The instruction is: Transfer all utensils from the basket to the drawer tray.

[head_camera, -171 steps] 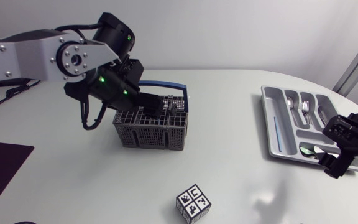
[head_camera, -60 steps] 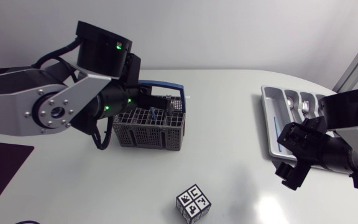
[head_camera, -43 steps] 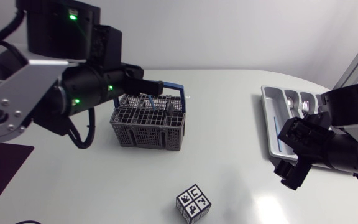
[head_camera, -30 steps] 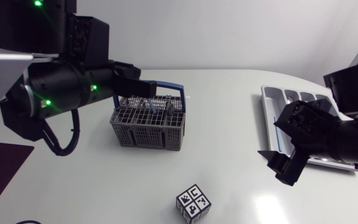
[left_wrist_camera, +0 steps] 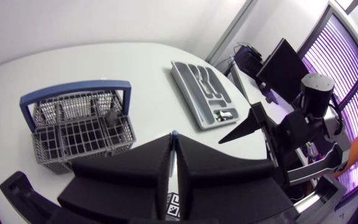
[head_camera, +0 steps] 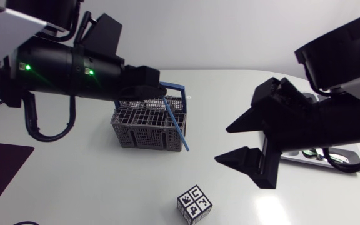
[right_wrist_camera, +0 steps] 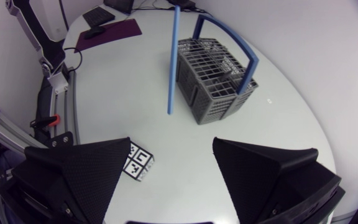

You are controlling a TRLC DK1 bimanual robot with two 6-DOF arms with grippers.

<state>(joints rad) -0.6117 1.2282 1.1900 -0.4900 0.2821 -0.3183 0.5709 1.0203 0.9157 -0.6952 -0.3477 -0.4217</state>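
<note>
My left gripper (head_camera: 158, 91) hangs above the grey wire basket (head_camera: 149, 127) and is shut on the top end of a long thin blue utensil (head_camera: 177, 128). The utensil slants down past the basket's front right corner. In the left wrist view only its blue tip (left_wrist_camera: 174, 133) shows between the closed fingers (left_wrist_camera: 166, 163), with the basket (left_wrist_camera: 79, 124) and the grey drawer tray (left_wrist_camera: 190, 93) below. One grey utensil (left_wrist_camera: 112, 116) stands in the basket. My right gripper (head_camera: 222, 144) is open and empty, high over the table's middle right. It faces the blue utensil (right_wrist_camera: 173, 59) and the basket (right_wrist_camera: 216, 84).
A cube with black-and-white markers (head_camera: 194, 205) sits near the table's front edge, also seen under my right gripper (right_wrist_camera: 135, 163). The basket's blue handle (head_camera: 172, 87) stands upright. My right arm hides most of the tray in the head view.
My left gripper has shut on the blue utensil and lifted it out of the basket. My right arm has risen and swung left from the tray toward the middle.
</note>
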